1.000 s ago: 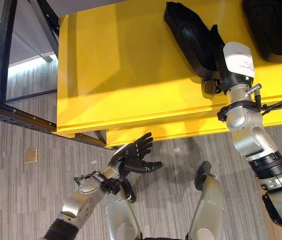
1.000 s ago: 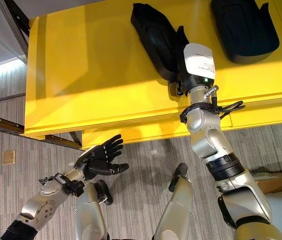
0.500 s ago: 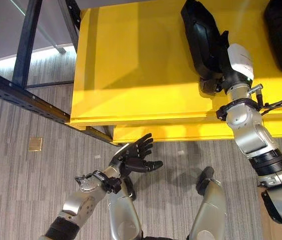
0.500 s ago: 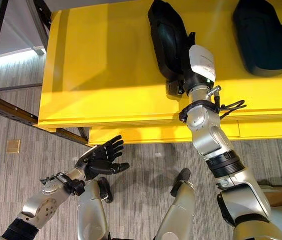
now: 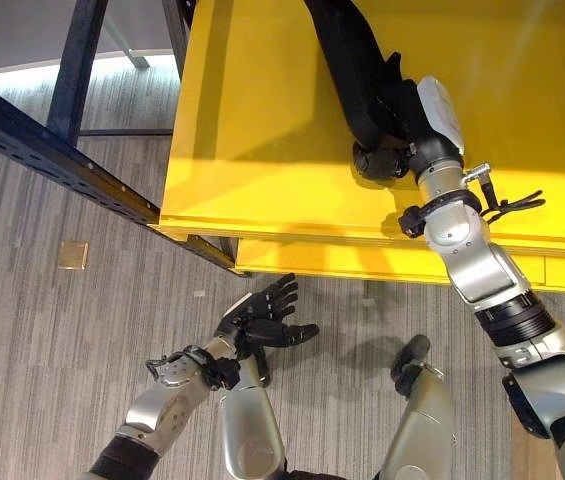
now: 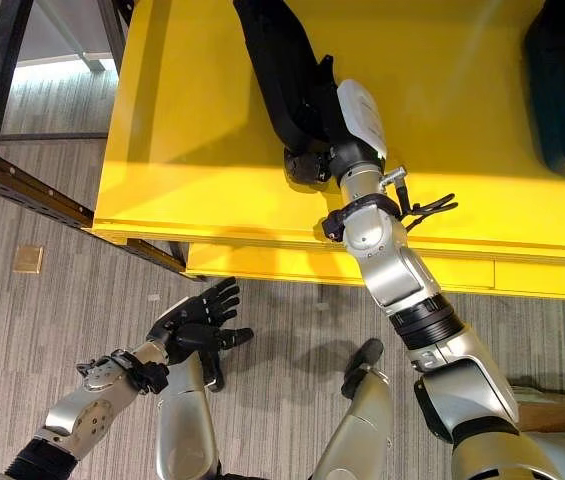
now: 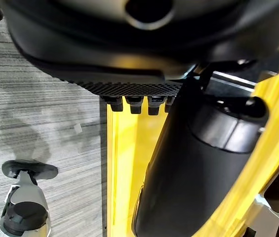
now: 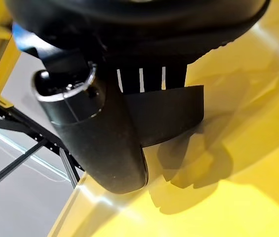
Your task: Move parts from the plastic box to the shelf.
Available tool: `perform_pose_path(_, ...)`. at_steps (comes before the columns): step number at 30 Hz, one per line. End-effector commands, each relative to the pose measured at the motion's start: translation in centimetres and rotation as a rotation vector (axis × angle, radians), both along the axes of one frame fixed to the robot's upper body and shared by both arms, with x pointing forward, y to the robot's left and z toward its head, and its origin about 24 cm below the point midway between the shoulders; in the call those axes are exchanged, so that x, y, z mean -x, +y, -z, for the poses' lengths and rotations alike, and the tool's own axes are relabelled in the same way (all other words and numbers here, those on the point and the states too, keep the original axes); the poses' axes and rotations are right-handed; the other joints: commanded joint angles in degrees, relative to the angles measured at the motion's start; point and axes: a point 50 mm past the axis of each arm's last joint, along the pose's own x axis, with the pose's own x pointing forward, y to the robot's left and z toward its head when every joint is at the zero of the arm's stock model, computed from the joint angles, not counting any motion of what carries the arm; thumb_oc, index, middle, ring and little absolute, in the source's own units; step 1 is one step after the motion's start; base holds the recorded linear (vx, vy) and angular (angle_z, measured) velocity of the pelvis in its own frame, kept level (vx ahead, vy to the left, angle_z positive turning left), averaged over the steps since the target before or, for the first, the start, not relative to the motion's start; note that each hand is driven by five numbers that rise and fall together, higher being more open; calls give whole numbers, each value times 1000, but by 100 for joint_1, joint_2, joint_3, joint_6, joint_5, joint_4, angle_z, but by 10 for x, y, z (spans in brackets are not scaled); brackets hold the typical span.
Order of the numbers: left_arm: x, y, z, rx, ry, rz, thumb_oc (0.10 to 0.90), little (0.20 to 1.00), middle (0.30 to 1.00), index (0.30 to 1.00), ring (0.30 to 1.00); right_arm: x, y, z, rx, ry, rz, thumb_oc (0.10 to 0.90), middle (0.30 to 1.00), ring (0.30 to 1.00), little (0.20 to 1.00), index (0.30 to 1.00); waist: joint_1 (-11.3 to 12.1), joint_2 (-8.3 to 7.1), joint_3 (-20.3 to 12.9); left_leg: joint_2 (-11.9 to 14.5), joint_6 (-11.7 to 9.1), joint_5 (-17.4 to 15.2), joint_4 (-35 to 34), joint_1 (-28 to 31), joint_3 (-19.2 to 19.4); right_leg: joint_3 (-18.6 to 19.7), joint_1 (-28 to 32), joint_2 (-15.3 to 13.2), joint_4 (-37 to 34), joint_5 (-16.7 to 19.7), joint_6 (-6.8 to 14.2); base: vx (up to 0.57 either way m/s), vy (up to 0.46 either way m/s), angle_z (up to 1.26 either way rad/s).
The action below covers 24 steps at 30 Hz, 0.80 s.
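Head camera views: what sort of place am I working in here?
Probably a workshop or factory parts area: a yellow shelf holding black moulded parts, dark metal racking beside it, and grey striped carpet. The right hand holds one part.

Matt black plastic part [image 6: 284, 70] just above a smooth, glossy yellow shelf [image 6: 182, 150]; grey carpeted floor [image 6: 52, 330].

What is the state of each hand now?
Left hand: open, holding nothing, well above the floor.
Right hand: shut on the black part, which is held just above the yellow shelf.
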Motion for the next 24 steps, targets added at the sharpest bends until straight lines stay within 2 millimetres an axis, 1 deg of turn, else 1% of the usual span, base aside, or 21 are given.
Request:
perform_pose_path(1, 2, -14, -34, 55, -193, 74, 900, 1000, 1000, 1000, 1000, 16, 7, -69, -66, -315, 6, 400, 300, 300, 300, 300, 24, -48, -82, -568, 511, -63, -824, 298, 258, -115, 200, 49, 1262, -1836, 142, -24, -33, 1)
perform_pose_path(2, 1, -14, -34, 55, -197, 73, 900, 1000, 1000, 1000, 1000, 13, 1, -67, -93, -310, 34, 400, 300, 300, 300, 300, 18, -57, -82, -556, 514, -51, -845, 307, 267, -131, 217, 61, 1251, -1838, 140, -31, -34, 1)
perform_pose_path(9, -2, -17, -36, 58, -205, 80, 900, 1000, 1000, 1000, 1000, 7, -17, -64, -215, -323, 126, 400, 300, 300, 300, 300, -47, -38, -82, -540, 520, -43, -867, 328, 323, -106, 256, 127, 1181, -1821, 128, 0, 0, 0)
perform_pose_path(15, -4, -18, -37, 69, -208, 72, 900, 1000, 1000, 1000, 1000, 3, -26, -58, -279, -292, 140, 400, 300, 300, 300, 300, -120, 7, -82, -513, 512, -24, -912, 368, 383, -46, 253, 142, 1076, -1761, 144, -14, 6, -1)
perform_pose_path(20, -5, -18, -38, 73, -207, 69, 900, 1000, 1000, 1000, 1000, 2, -27, -54, -261, -263, 114, 400, 300, 300, 300, 300, -184, 35, -82, -514, 511, -32, -920, 418, 439, 18, 284, 169, 1002, -1734, 143, -12, 10, -2)
perform_pose_path(22, -6, -18, -37, 74, -210, 65, 900, 1000, 1000, 1000, 1000, 4, -19, -51, -191, -252, 61, 400, 300, 300, 300, 300, -208, 38, -82, -524, 518, -29, -936, 453, 463, 36, 300, 172, 976, -1716, 146, 0, 0, 0)
perform_pose_path(24, -6, -19, -37, 78, -214, 63, 900, 1000, 1000, 1000, 1000, 6, -13, -51, -143, -265, 49, 400, 300, 300, 300, 300, -219, 39, -82, -528, 523, -29, -940, 476, 481, 42, 305, 168, 957, -1706, 149, -4, 7, -2)
